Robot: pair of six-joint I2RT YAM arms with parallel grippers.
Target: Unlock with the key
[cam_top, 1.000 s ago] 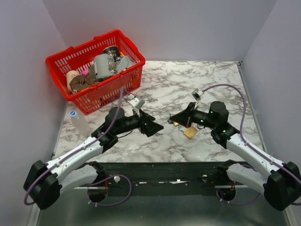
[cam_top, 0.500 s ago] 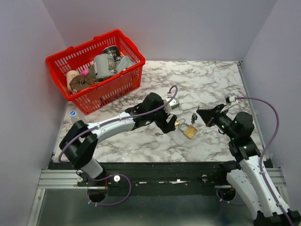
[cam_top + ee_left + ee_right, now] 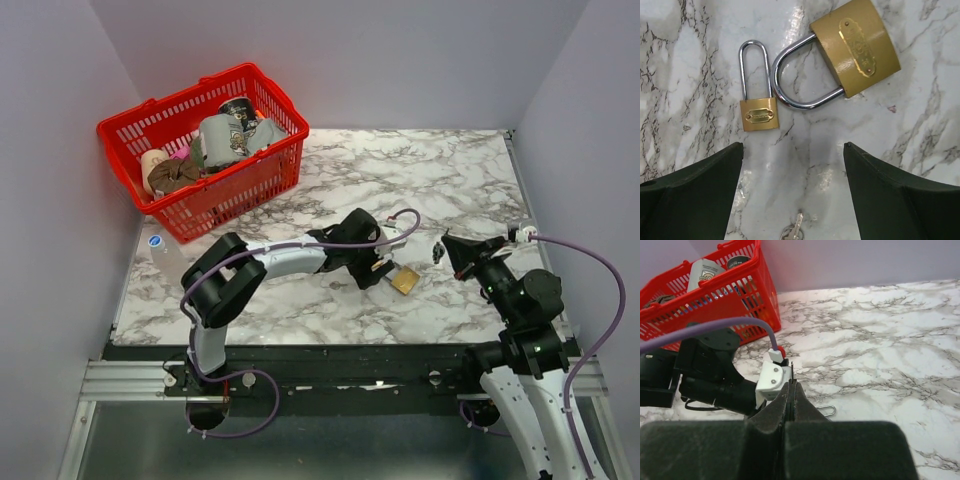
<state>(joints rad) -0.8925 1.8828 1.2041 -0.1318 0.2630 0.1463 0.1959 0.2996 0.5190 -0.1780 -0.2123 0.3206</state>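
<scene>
Key, look: very small, dark head with a thin pale metal blade; the key (image 3: 438,250) is much smaller than either padlock. Fine detail is too small to read from above.
Key, position: at the tip of the right gripper (image 3: 446,242), raised off the marble table (image 3: 450,170), to the right of the padlocks and clear of them.
Key, wrist view: only a thin dark sliver stands up from between the right fingertips, seen edge-on.
Right gripper: fingers pressed together, pinching the key at their very tip.
Left gripper: the left gripper (image 3: 792,150) has its jaws spread wide and holds nothing. It hangs low by the padlocks, which lie just ahead of its fingertips.
Large padlock: the large padlock (image 3: 857,47) has a brass body with an oval plate. It lies flat, its silver shackle pushed into the body.
Small padlock: the small padlock (image 3: 758,114) is brass with a long narrow shackle. It lies flat just left of the large one, the two shackles touching or nearly so.
Second key: a ringed key (image 3: 796,226), silvery, lies on the marble between the left fingers, cut off by the bottom edge of that view.
Basket: a red basket (image 3: 200,215) with mixed items sits at the far left corner, well apart from the locks.
</scene>
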